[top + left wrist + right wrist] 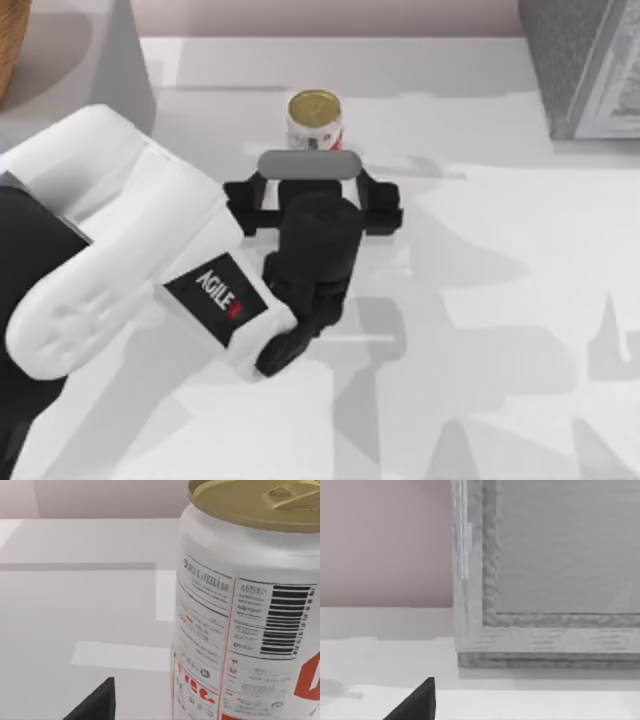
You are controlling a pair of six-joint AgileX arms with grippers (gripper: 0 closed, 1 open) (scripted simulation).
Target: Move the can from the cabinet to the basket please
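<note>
The can is white with red marks and a gold top. It stands upright on the table at the back centre, apart from the cabinet at the back right. My left gripper sits just in front of the can, open, with its black jaws spread wide to either side. In the left wrist view the can looms very close, and one dark fingertip shows beside it without touching. A curved tan edge of the basket shows at the back left corner.
The right wrist view faces the cabinet's paler framed front panel, with one black fingertip low in the picture. A raised pale block stands beside the basket. My left arm's white body covers the table's left side.
</note>
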